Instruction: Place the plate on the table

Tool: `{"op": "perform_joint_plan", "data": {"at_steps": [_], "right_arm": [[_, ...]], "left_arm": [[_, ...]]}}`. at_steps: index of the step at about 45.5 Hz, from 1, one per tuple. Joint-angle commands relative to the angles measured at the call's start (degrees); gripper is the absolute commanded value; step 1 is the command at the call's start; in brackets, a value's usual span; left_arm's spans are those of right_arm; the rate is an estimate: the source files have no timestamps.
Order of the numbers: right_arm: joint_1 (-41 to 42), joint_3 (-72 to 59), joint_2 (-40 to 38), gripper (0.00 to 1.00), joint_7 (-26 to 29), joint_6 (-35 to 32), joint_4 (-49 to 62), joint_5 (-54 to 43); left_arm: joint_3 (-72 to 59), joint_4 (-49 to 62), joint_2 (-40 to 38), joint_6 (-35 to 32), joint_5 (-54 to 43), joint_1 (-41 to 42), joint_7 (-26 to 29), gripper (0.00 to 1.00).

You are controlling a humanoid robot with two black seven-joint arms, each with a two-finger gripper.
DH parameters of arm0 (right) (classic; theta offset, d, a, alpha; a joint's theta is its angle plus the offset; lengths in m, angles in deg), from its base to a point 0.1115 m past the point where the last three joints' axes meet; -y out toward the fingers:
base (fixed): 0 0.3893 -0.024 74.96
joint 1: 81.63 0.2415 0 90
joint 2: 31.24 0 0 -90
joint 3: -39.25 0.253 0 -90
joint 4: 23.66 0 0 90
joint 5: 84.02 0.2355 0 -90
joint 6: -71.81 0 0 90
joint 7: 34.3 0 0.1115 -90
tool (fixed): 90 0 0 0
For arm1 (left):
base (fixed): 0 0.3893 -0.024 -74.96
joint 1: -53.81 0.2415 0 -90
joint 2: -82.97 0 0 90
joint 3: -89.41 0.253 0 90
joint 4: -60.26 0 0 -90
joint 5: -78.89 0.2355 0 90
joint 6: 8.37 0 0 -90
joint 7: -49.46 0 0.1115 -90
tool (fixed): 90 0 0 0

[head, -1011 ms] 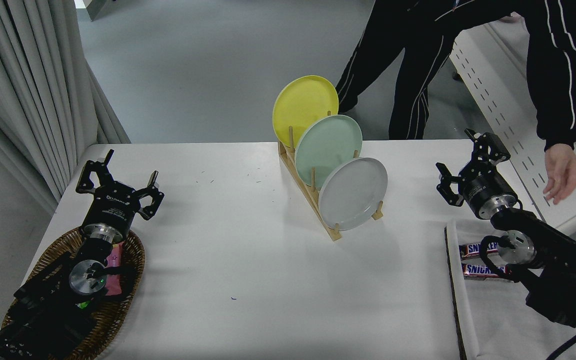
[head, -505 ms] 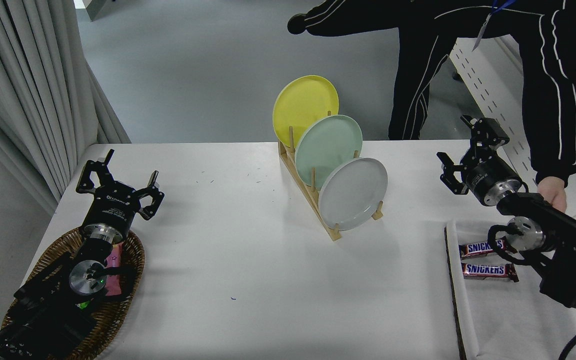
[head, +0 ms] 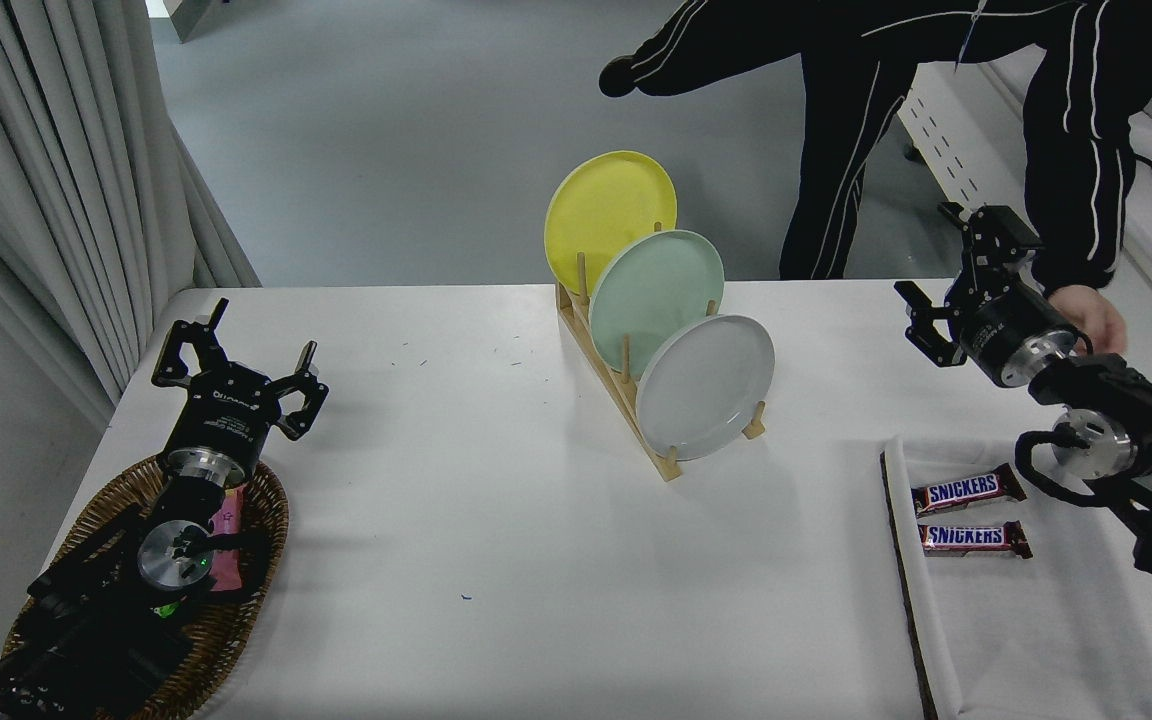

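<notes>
The light grey plate (head: 705,387) stands on edge in the front slot of a wooden rack (head: 626,395) near the middle of the white table (head: 496,560). Behind it stand a mint green plate (head: 654,298) and a yellow plate (head: 606,215). My right gripper (head: 941,272) is open and empty, raised at the table's far right edge, well to the right of the grey plate. My left gripper (head: 234,352) is open and parked at the lower left.
A wicker basket (head: 226,610) with a pink packet lies under my left arm. A white tray (head: 1016,610) at the lower right holds two Snickers bars (head: 969,491). A person in black stands at the far side, one hand (head: 1091,318) right behind my right wrist.
My right gripper has moved up. The person's hand has come in close behind my right wrist.
</notes>
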Motion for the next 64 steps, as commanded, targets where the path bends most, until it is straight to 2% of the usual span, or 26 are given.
{"op": "perform_joint_plan", "data": {"at_steps": [1,16,24,32,42,52,55,64], "right_arm": [[5.5,-12.1,-4.2,1.00,0.0,0.0,-4.6,0.3],[10.6,-16.9,-9.0,1.00,0.1,-0.1,-15.5,1.0],[18.2,-29.0,-11.5,1.00,1.1,-0.3,-22.1,9.3],[22.1,-30.3,-10.1,0.99,7.9,0.0,-23.7,13.9],[24.2,-27.8,-5.1,0.99,21.9,0.1,-23.5,17.1],[23.9,-23.3,-1.9,0.97,37.4,1.6,-22.8,16.2],[24.4,-22.5,-0.1,0.97,39.1,2.5,-22.3,16.0],[23.5,-19.1,5.2,0.99,39.1,4.9,-17.0,15.8]], "left_arm": [[0.0,0.0,0.0,0.0,0.0,0.0,0.0,1.00],[0.0,0.0,0.0,0.0,0.0,0.0,0.0,1.00],[0.0,0.0,0.0,0.0,0.0,0.0,0.0,1.00],[0.0,0.0,0.0,0.0,0.0,0.0,0.0,1.00],[0.0,0.0,0.0,0.0,0.0,0.0,0.0,1.00],[0.0,0.0,0.0,0.0,0.0,0.0,0.0,1.00],[0.0,0.0,0.0,0.0,0.0,0.0,0.0,1.00],[0.0,0.0,0.0,0.0,0.0,0.0,0.0,1.00]]}}
